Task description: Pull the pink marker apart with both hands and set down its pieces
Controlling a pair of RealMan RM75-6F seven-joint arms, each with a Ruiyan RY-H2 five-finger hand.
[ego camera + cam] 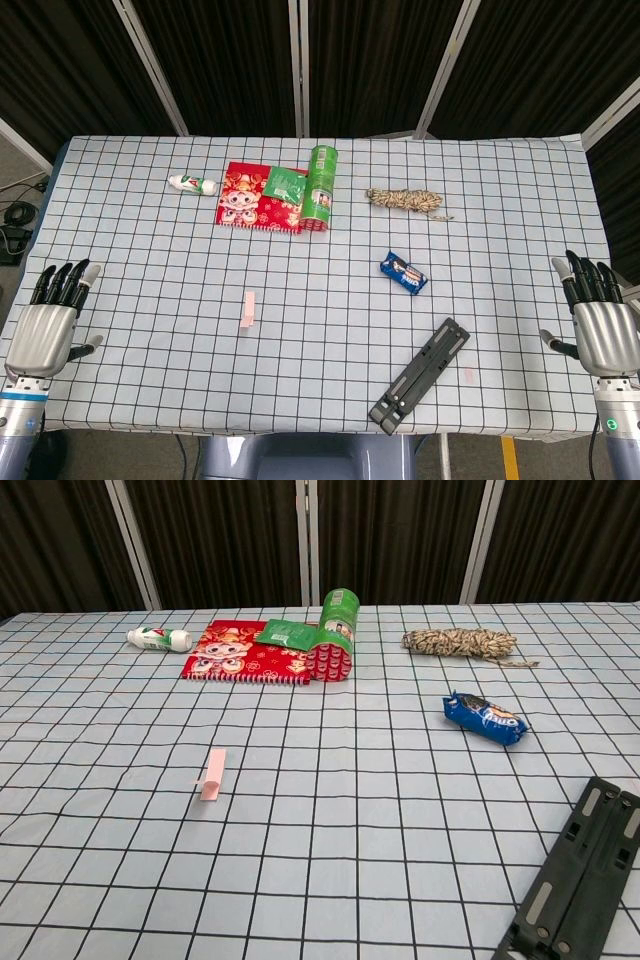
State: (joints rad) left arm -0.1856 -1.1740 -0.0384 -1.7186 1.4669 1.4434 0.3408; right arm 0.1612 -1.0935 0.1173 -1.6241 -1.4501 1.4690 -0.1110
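The pink marker [248, 308] lies in one piece on the checked cloth, left of the table's middle; in the chest view the marker [212, 774] points away from me with a small clip on its side. My left hand [45, 325] hovers at the table's left front edge, fingers straight and apart, holding nothing, well left of the marker. My right hand [603, 320] stands at the right front edge, fingers also extended and empty, far from the marker. Neither hand shows in the chest view.
A black folded bracket [420, 374] lies front right. A blue snack packet [404, 271] sits right of centre, a rope bundle [404, 200] behind it. At the back are a red booklet [255, 198], a green can [320, 187], a green sachet [286, 182] and a small white bottle [193, 184].
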